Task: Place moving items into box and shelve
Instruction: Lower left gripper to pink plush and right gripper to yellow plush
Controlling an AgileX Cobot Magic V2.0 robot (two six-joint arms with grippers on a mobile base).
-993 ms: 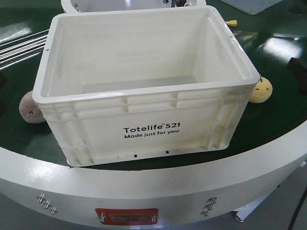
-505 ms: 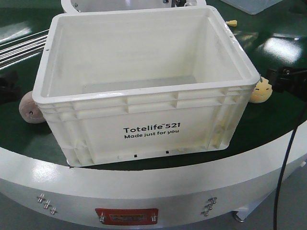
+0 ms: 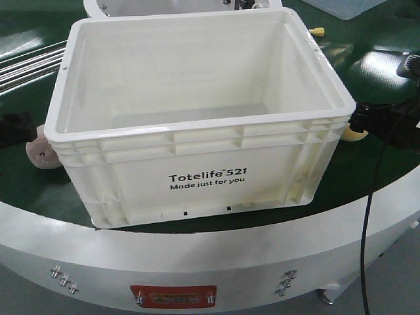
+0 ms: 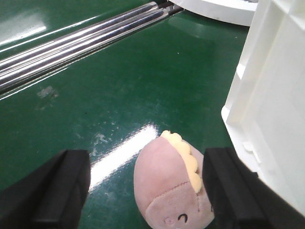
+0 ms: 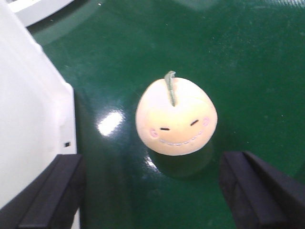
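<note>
Now, front view: much of the pink ball, only a sliver of the yellow past the crate (image 3: 197,151). By its left wall, left gripper (image 4: 145,188) spread wide short of pink ball (image 4: 167,191). By the right wall, right gripper (image 5: 155,191) spread short of yellow ball (image 5: 176,117), fingers clear.

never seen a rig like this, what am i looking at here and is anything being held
This is a two-armed robot at a green table. The wide picture looks from the front at an off-white crate, empty inside. The other two come from cameras on its wrists; the black blocks low in each are gripper fingers. The left gripper stands open short of a pink plush ball beside the crate; the right gripper is open, a yellow-orange ball lying just ahead of it. Nothing is held.
</note>
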